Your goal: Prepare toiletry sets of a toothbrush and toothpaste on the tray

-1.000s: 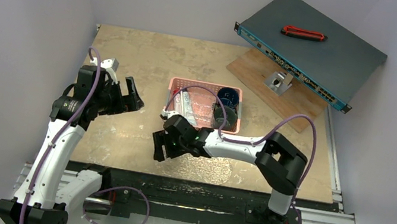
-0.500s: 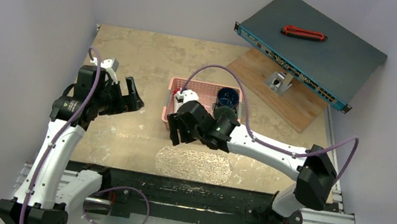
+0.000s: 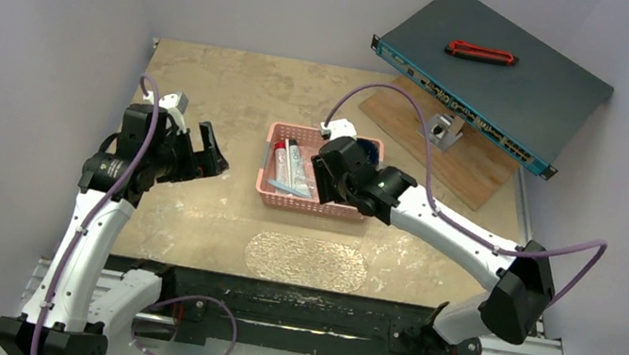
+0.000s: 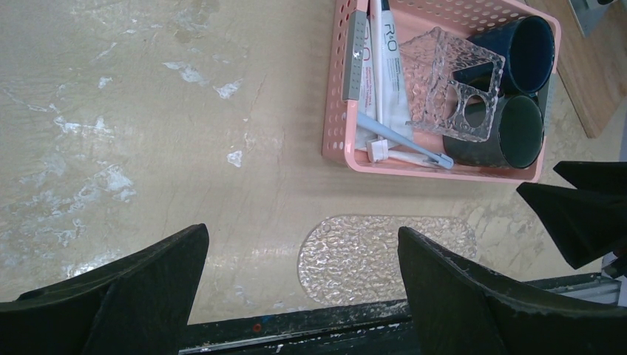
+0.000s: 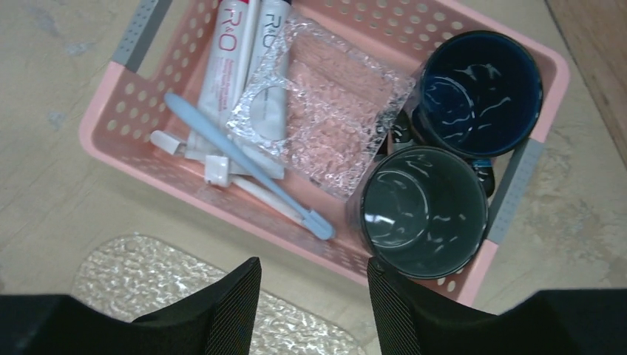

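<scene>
The clear textured tray [image 3: 307,260] lies flat near the table's front edge, bare. Behind it, a pink basket [image 3: 263,187] holds two white toothpaste tubes [image 5: 231,74], one with red print and one with blue-grey print. A light blue toothbrush [image 5: 244,163] lies across them, and a white toothbrush [image 5: 255,192] lies beside it. My right gripper [image 5: 314,299] hovers open above the basket's near wall, with nothing between its fingers. My left gripper [image 4: 303,296] stands wide open and empty, left of the basket and above the table; it looks toward the tray [image 4: 384,255].
The basket also holds a blue mug [image 5: 477,89], a dark mug [image 5: 423,211] and a clear textured holder with round holes [image 5: 325,126]. A wooden board [image 3: 435,144] and a tilted dark metal box [image 3: 489,72] stand at the back right.
My right arm has swung back and to the right, from over the tray to over the pink basket, and its jaws have narrowed a little. The left arm has not moved.
</scene>
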Tool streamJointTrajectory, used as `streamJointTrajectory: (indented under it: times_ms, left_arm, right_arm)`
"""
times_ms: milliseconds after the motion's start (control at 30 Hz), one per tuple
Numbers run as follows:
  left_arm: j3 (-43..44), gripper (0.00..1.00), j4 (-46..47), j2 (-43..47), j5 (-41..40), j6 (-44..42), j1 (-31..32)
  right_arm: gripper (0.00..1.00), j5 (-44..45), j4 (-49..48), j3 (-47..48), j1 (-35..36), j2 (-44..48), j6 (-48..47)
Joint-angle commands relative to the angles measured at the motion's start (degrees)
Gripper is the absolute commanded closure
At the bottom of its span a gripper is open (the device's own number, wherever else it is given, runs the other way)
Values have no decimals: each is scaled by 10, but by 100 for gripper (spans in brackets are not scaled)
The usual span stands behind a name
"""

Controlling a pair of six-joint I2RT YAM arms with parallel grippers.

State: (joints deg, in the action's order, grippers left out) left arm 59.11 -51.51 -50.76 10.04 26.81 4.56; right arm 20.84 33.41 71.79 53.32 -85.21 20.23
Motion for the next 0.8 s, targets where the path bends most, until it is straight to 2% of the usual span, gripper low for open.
streamJointTrajectory:
  times_ms: [0, 267, 767]
  left_arm:
    - [-3, 1, 16, 3, 8, -8, 2]
    - [-4, 1, 15, -1, 4, -9, 2]
    - [-3, 1, 16, 8, 16, -9, 3]
  right_arm:
    - [44, 16, 1, 9, -25, -2, -43]
    - [47, -25, -19, -1, -77, -39, -64]
    - [52, -45, -36, -13, -93, -93, -82]
